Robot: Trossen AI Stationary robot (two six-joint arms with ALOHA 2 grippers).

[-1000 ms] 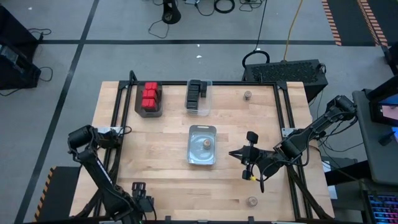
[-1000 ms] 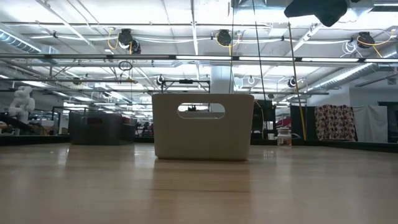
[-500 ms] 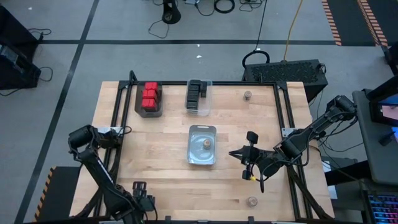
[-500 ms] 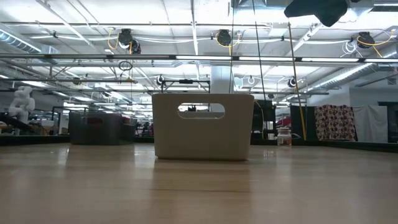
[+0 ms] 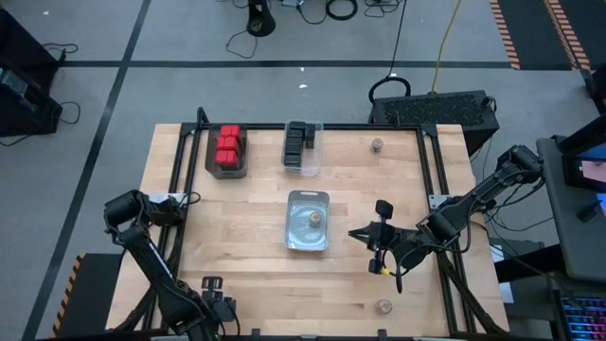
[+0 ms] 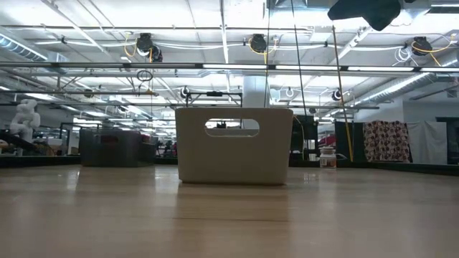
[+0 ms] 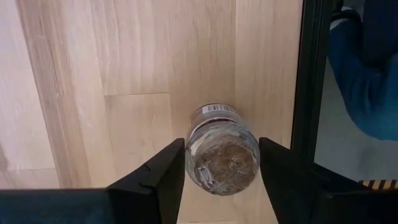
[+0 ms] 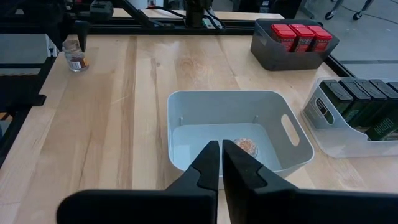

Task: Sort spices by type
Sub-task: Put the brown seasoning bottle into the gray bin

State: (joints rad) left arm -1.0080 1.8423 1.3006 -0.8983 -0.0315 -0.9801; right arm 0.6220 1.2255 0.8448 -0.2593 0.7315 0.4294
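A small round jar (image 7: 222, 158) with brownish contents stands upright on the table by its near left edge. My left gripper (image 7: 222, 149) points down over it, one finger on each side of it; the right wrist view also shows the jar (image 8: 75, 56). My right gripper (image 8: 221, 149) hovers shut, right of the white bin (image 5: 309, 201), touching nothing. One jar (image 8: 247, 147) lies in that bin. Red boxes (image 5: 228, 147) fill a dark bin, black boxes (image 5: 298, 142) a clear one. My left gripper comes at the jar from above, pointing down, and its fingers (image 7: 174, 165) stand right at the jar's two sides (image 7: 189, 155). Whether they touch the glass I cannot tell. The jar stands upright on the table.
Another jar (image 5: 377, 145) stands at the far right and one more (image 5: 383, 306) near the front right edge. A black rail (image 7: 309, 93) runs along the table edge just beside the left gripper. Bare wood lies between the bins and the near edge.
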